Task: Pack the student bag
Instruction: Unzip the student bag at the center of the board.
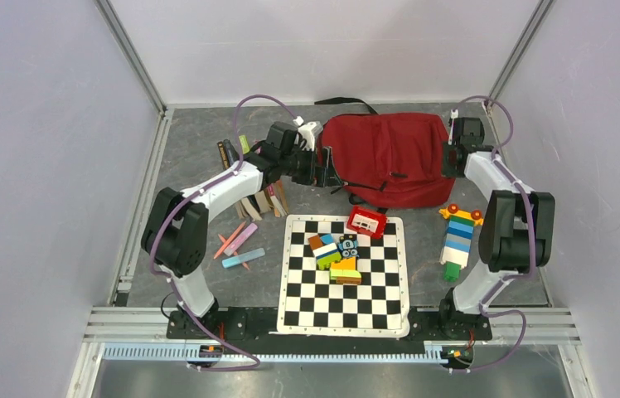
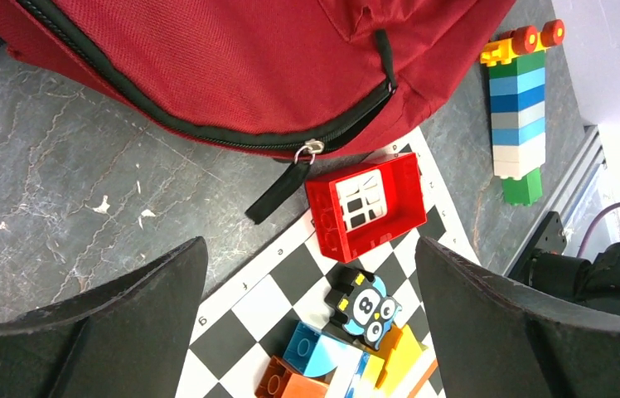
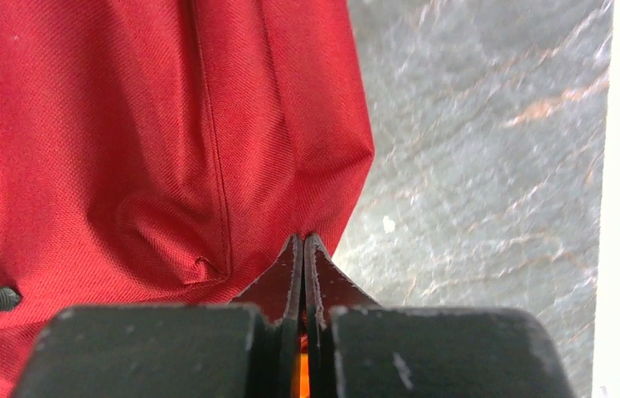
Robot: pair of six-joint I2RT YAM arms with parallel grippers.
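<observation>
Bag (image 1: 389,157): woven dark-red fabric, rounded, black zipper; lies flat on grey surface (image 1: 199,149), long axis spanning left pincer (image 2: 308,249) to right pincer (image 3: 303,240). Left pincer gapes wide; right pressed closed, tips against bag corner.
</observation>
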